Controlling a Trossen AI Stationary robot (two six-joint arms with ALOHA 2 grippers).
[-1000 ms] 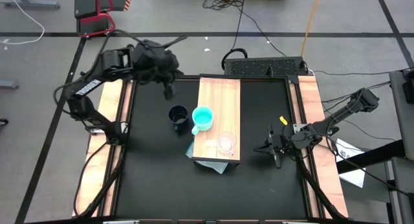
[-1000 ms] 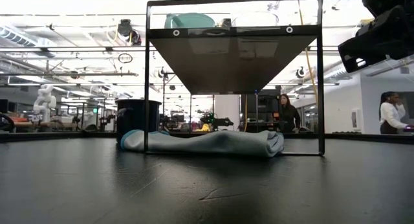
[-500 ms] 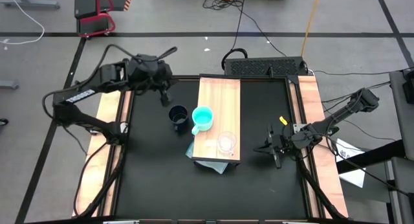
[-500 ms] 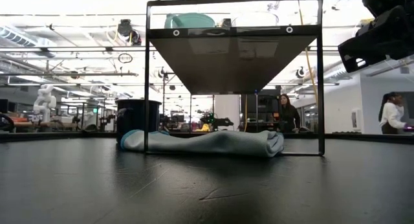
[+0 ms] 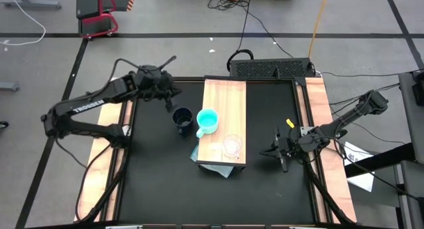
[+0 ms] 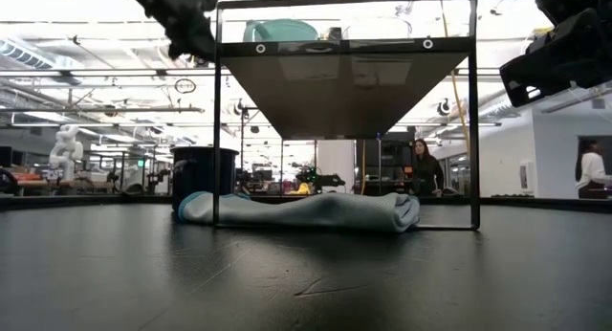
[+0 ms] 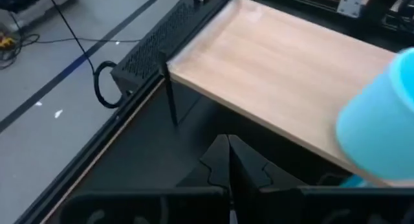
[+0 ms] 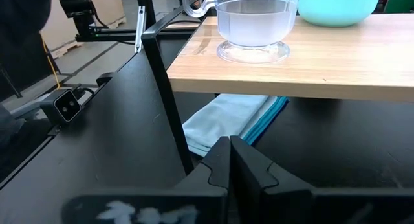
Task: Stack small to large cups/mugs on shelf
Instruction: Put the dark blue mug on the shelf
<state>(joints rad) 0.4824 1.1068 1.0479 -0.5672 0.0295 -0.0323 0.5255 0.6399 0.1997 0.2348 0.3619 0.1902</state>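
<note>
The closed, empty left pincer (image 5: 167,96) hovers just beside the navy mug (image 5: 182,118), likely rigid and smooth-glazed, best pinched across its rim wall; the right pincer (image 5: 283,154) waits closed.

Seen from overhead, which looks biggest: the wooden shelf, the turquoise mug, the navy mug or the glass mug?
1. Long light-wood shelf
2. Turquoise mug
3. Dark navy mug and small clear glass mug: they look alike, unsure.
</note>
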